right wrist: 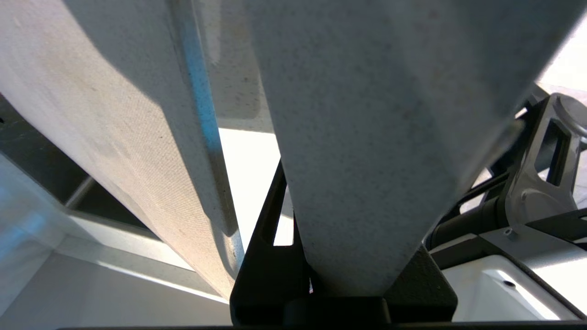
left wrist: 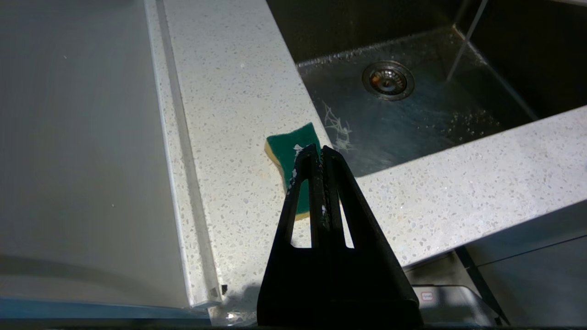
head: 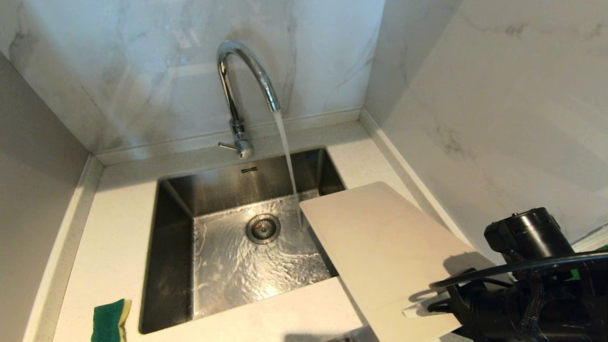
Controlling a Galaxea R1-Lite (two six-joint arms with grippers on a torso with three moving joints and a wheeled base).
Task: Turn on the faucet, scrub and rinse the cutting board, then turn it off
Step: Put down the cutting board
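The right gripper clamps the cutting board by its near end; the board's far corner reaches over the sink, beside the faucet's running stream

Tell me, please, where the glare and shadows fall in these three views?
Head view: glare on the wet sink floor, arm shadow on the cutting board. Left wrist view: even light on the sponge. Right wrist view: bright patch behind the shaded board.

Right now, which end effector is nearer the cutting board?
Right. The right end effector grips the cutting board at its near end; the left end effector hangs shut beside the sponge, across the sink.
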